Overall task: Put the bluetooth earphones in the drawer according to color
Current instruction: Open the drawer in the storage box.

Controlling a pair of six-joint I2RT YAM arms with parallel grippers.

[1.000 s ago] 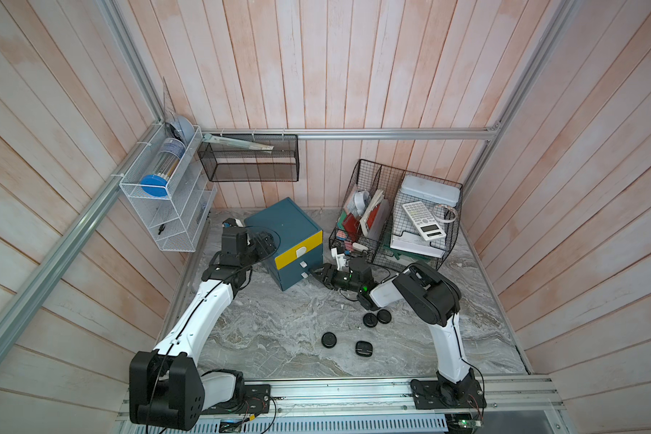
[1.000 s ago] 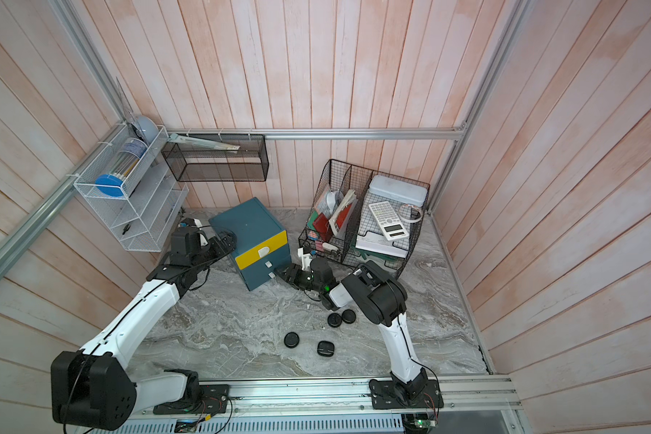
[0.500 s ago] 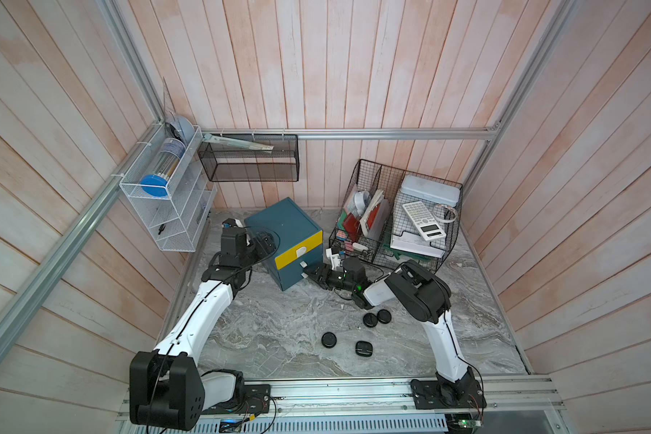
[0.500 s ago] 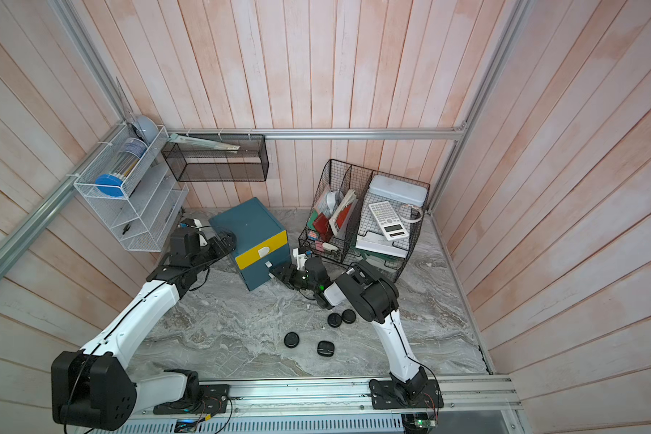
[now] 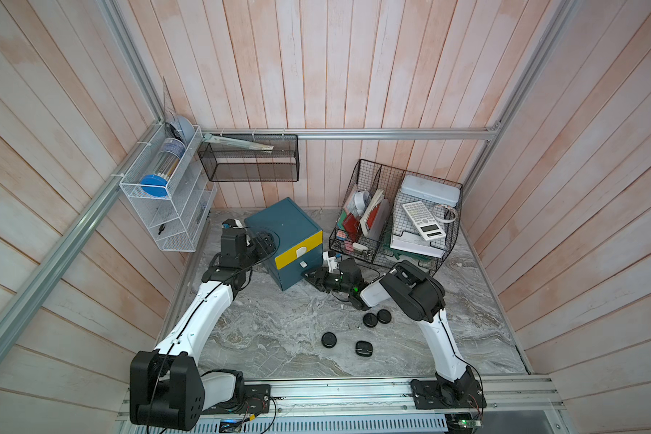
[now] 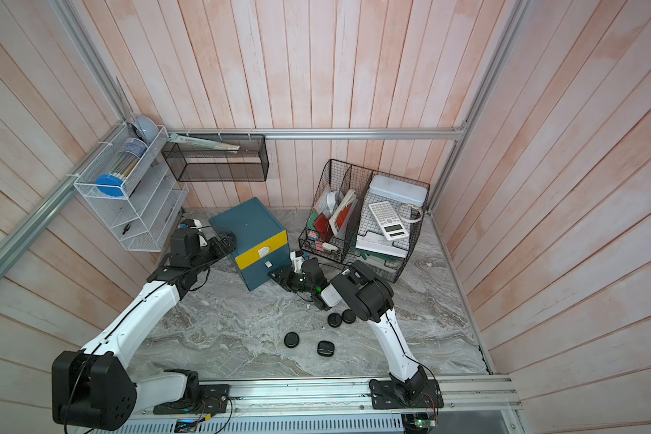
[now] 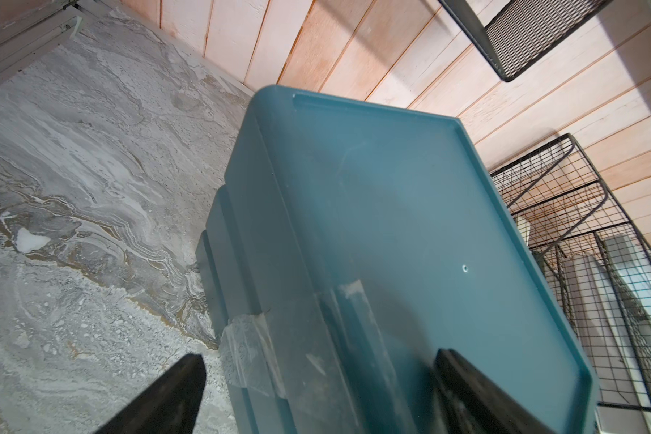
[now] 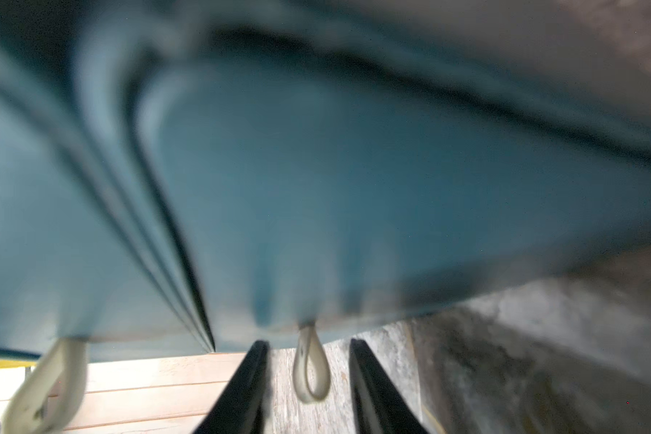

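Nearest my base rail, four black earphone cases (image 5: 329, 339) lie loose on the marbled desk (image 5: 264, 330) in both top views: two apart toward the near edge, and a pair (image 5: 370, 319) side by side a little farther in, beside my right forearm. Neither wrist view takes them in. Next comes my right pincer (image 5: 308, 275), low at the front of the teal chest of drawers (image 5: 284, 225), below its yellow front (image 5: 298, 251); from above I cannot tell how its jaws stand. My right wrist view, though blurred, settles it: the two black fingers (image 8: 241, 387) stand apart with the white tab handle (image 8: 311, 372) of a teal drawer between them, a gap on each side, nothing clamped. A second tab (image 8: 42, 390) shows beside it, with a sliver of yellow past that. The chest sits askew toward the far edge, left of the middle. My left pincer (image 5: 267, 240) is at its upper edge on the side toward my left arm. Only my left wrist view shows those jaws spread wide, one finger (image 7: 166, 394) over bare desk beside the chest wall, the other over the lid; whether either touches I cannot tell. That view also shows clear tape (image 7: 245, 349) on the chest. At the far right corner stands a black wire organiser (image 5: 373, 180) holding a calculator (image 5: 423, 221); on the walls hang a white wire shelf (image 5: 173, 225) and a black mesh basket (image 5: 249, 169).
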